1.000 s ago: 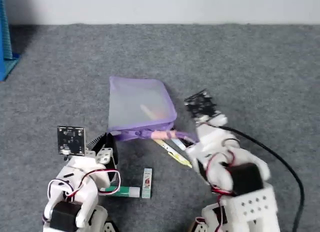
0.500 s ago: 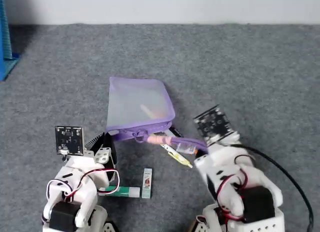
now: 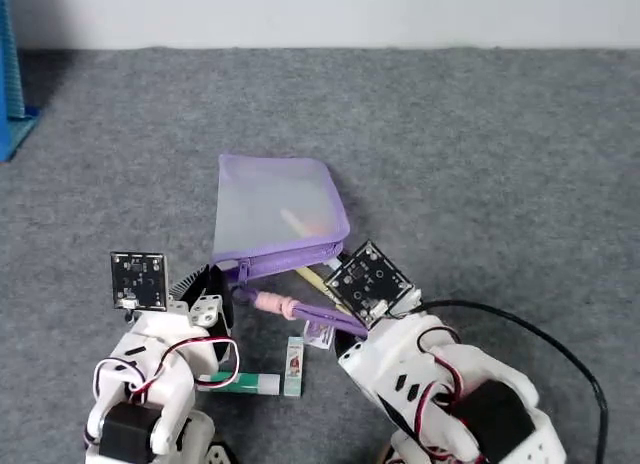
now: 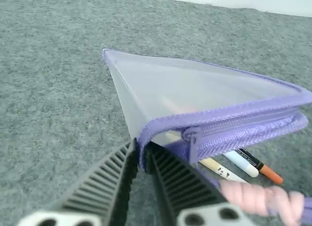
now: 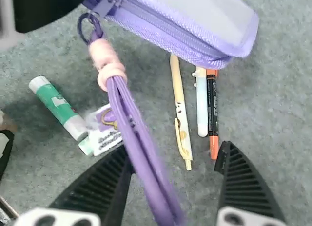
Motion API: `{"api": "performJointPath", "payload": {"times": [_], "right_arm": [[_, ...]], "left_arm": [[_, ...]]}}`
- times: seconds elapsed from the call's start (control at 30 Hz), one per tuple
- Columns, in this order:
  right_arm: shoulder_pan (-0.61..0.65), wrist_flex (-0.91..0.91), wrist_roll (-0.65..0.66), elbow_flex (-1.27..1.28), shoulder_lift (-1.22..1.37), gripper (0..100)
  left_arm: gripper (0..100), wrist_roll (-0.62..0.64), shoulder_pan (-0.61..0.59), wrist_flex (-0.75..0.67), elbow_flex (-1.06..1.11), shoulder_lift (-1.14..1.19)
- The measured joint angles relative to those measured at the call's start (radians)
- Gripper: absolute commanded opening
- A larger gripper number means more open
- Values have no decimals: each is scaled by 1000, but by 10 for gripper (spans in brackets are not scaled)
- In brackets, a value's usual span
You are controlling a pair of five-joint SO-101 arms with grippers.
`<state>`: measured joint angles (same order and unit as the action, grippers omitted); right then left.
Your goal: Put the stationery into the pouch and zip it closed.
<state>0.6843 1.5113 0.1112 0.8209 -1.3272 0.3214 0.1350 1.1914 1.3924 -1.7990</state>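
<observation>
Purple pouch (image 3: pixel 275 209) is sitting with its seven-o'clock corner clamped between the left fingers (image 4: pixel 170 175); the right fingers (image 5: pixel 243 182) are standing apart around its strap (image 5: pixel 139 138).

The left gripper (image 4: pixel 140 153) pinches the pouch (image 4: pixel 195 89) edge between its fingers; the right gripper (image 5: pixel 174 152) holds its fingers spread wide.

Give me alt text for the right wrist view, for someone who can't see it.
A purple pouch sits on grey carpet, its zip strap passing between the open fingers of the right gripper. Three pens and a green glue stick lie loose beside it.
</observation>
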Motion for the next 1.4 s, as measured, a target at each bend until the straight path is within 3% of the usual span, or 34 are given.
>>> {"api": "performJointPath", "payload": {"times": [0.1,0.3,0.8,1.03,1.23,1.4], "right_arm": [[-15,6,-37,0,81,277],[-89,157,-110,-141,201,426],[-109,183,-126,-282,229,392],[54,-26,-195,-118,324,281],[175,-282,-201,2,393,273],[224,-394,-201,25,489,270]], "left_arm": [[12,0,0,0,0,2],[12,0,0,0,0,2],[12,0,0,0,0,2],[12,0,0,0,0,2],[12,32,0,0,0,2],[12,40,0,0,0,2]]}}
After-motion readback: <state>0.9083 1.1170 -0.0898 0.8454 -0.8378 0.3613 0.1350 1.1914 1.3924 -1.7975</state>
